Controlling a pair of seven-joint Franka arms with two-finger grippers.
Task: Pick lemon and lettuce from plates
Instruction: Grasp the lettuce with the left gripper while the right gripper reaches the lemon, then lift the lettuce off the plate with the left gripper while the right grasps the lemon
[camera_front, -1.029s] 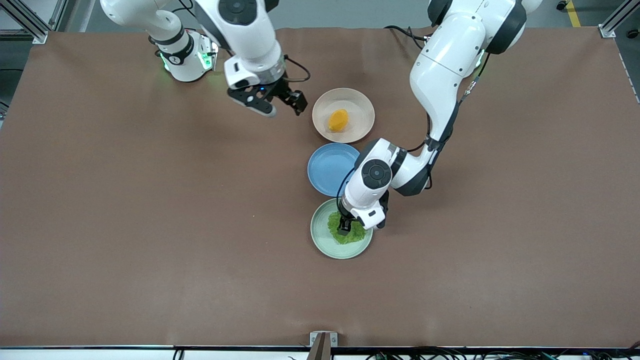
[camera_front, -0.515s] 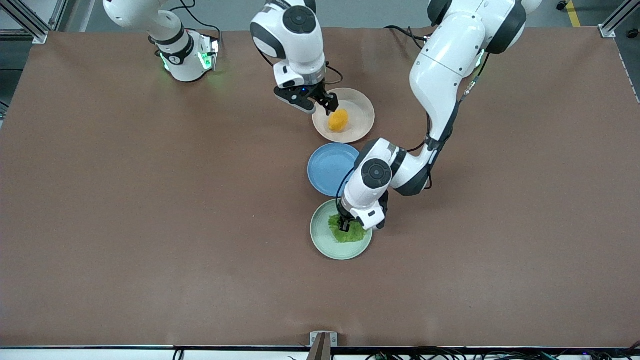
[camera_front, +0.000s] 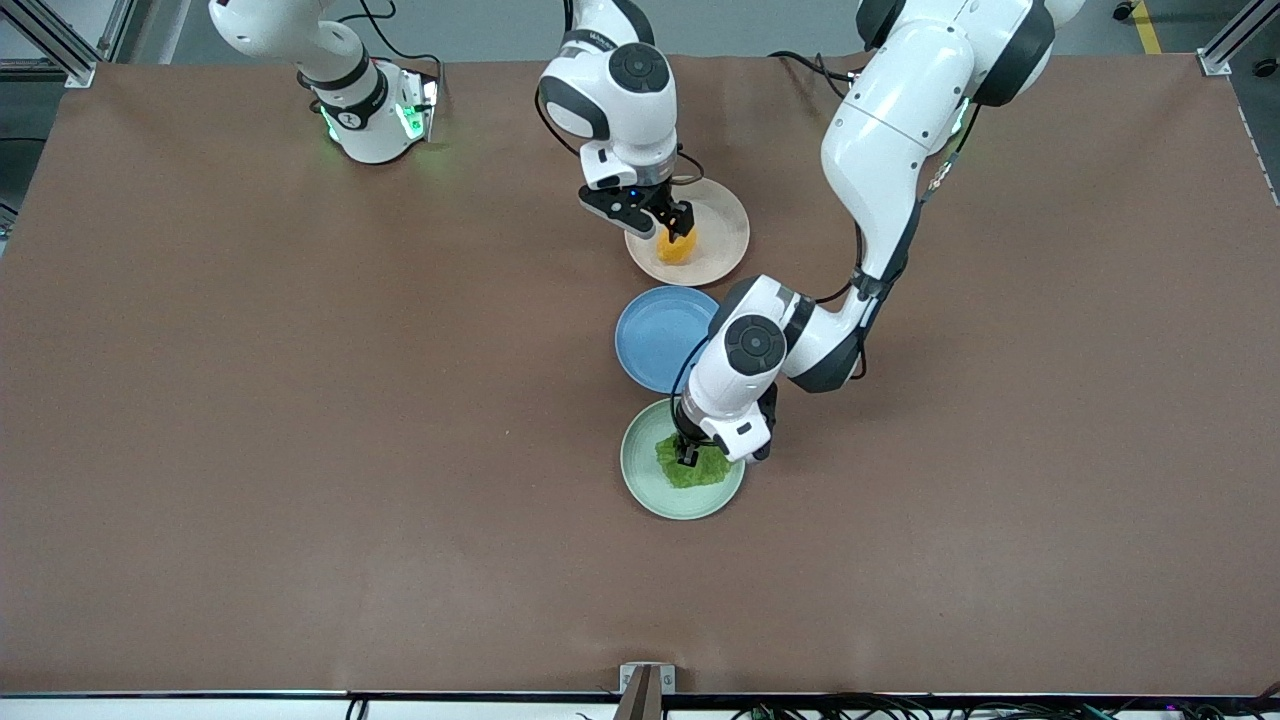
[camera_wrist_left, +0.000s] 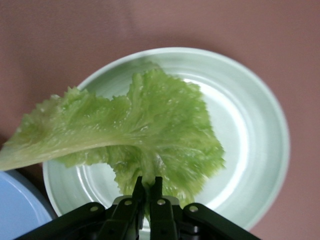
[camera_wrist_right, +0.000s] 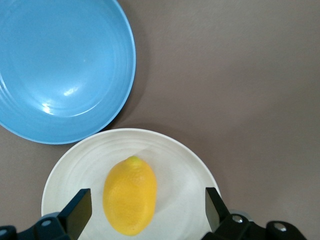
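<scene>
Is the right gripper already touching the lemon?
Apart. In the right wrist view, the right gripper is open, with beige plate showing between each finger and the lemon.

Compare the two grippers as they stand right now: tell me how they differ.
The left gripper is shut on the lettuce over the mint green plate; the right gripper is open, its fingers either side of the lemon on the beige plate, gripping nothing. The left gripper's plate lies nearer the front camera than the blue plate; the right gripper's lies farther. Both point down at a plate.
</scene>
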